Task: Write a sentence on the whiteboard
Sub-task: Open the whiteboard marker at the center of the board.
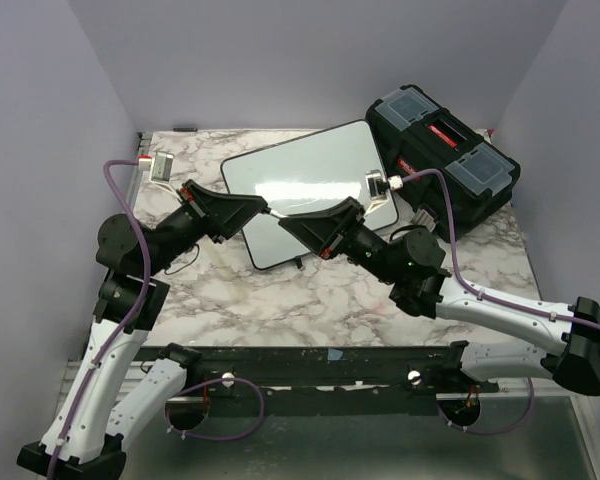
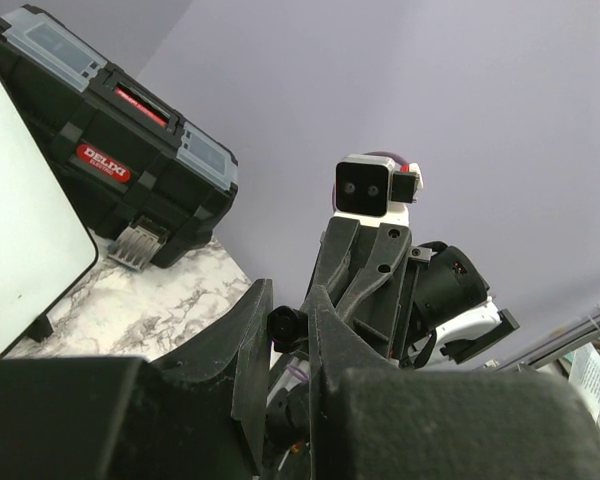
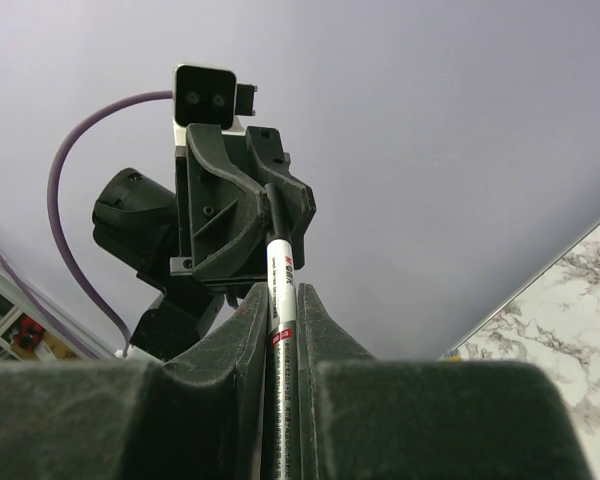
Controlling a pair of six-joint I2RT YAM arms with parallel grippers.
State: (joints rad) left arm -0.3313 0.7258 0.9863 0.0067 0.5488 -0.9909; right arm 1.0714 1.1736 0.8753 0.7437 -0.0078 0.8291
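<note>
Both arms meet mid-air above the whiteboard [image 1: 310, 180], tip to tip.

- Right pincer [image 1: 292, 226]: clamped on the white barrel of a marker [image 1: 276, 214]. In the right wrist view the printed barrel runs up between its jaws.
- Left pincer [image 1: 262, 209]: closed on the black far end of the same marker, probably the cap. In the left wrist view that black end sits pinched between the fingers [image 2: 255, 330].
- The whiteboard lies flat on the marbled tabletop [image 1: 280, 295], turned at a slant, far of centre. Its right corner is just beside the black toolbox [image 1: 442, 160]; I cannot tell whether they touch.
- No sentence shows on it. The surface looks blank, with some glare.

Judgement: cap removal or a handover, so writing has not begun.

Risks from here:
- A pull off the marker's axis could bind the cap or twist the barrel in the right pincer. The nib would then meet the board at a bad angle.
- The grip on the barrel is narrow and the barrel smooth. A slip would drop the marker onto the board or smear it.
- If the cap releases suddenly, the arms could jerk apart.
- The board stands on small feet, so pen pressure may push it across the tabletop and skew the lines.
</note>
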